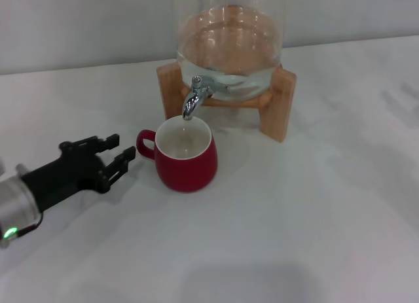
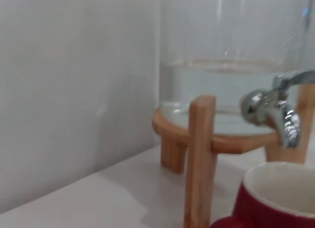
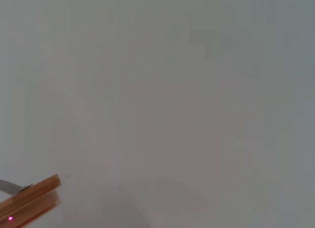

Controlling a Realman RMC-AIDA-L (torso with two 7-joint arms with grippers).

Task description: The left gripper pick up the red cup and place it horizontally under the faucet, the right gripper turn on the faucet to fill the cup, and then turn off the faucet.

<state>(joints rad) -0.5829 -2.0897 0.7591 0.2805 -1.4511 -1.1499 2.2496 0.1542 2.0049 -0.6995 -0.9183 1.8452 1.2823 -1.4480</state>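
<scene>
So the rounded dark red ceramic mug (image 1: 186, 156) with the cream-white inside is sitting upright on the white tabletop (image 1: 294, 231), right below the downturned spout of the small shiny chrome faucet (image 1: 195, 95). Its little loop handle points toward the robot's left. From the head view the inside of the cup looks dry, but I can't be totally sure at this angle.

The faucet is fitted to a clear glass jar (image 1: 230, 48) with water in the bottom part, and the jar rests on a light wooden stand (image 1: 278, 103).

The black two-fingered left gripper (image 1: 119, 155), on its silver wrist with the small green light, is low over the table just to the left of the cup. Its fingers are spread apart and holding nothing, with the tips close to the handle but not touching it.

The left wrist view shows the cup rim, the tap and a wooden leg up close. The right gripper doesn't show anywhere; its wrist view has only pale wall and a corner of wood.
</scene>
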